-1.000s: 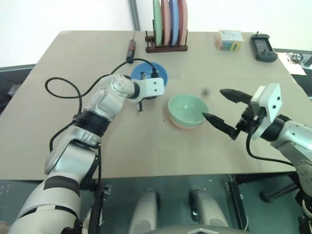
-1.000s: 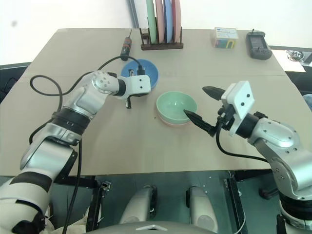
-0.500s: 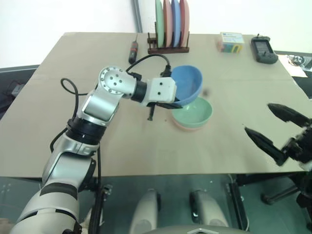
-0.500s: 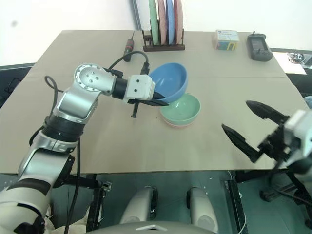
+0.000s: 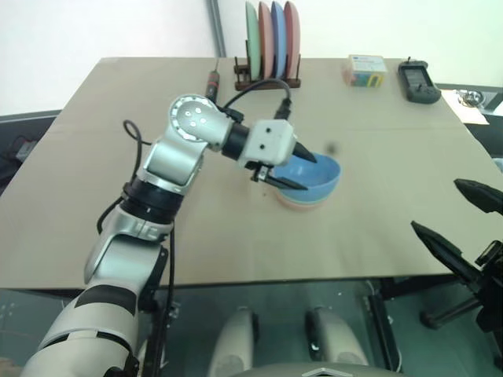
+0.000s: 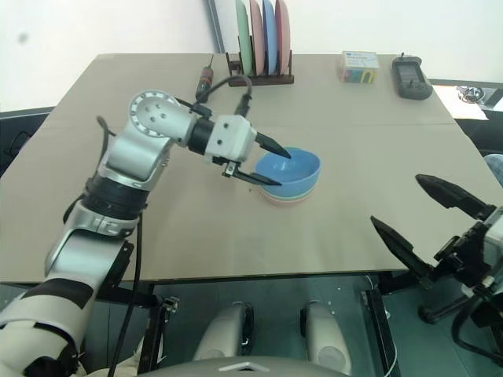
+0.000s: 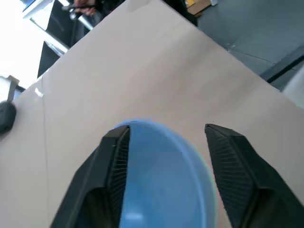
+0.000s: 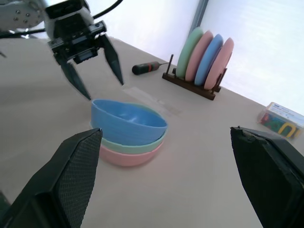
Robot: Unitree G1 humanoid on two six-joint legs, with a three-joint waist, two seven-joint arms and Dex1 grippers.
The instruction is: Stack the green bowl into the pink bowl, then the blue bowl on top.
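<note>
Last step: blue bowl [image 5: 314, 174] nested atop green bowl [image 8: 142, 142] and pink bowl [image 8: 126, 157]; left gripper [image 5: 299, 168], released at its nine o'clock rim, should withdraw; right gripper [image 6: 424, 216] gapes empty.

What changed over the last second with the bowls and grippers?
The left gripper lifted the blue bowl from the table's far side, set it into the green bowl and opened. The right gripper drew back, open. The green and pink bowl stack stayed put.

head pair: high, facing forward and down over the table [image 5: 377, 228]
left wrist: close above the blue bowl [image 7: 161, 180]
right wrist: low, level, off to the side
shared: bowl stack [image 8: 128, 135]
</note>
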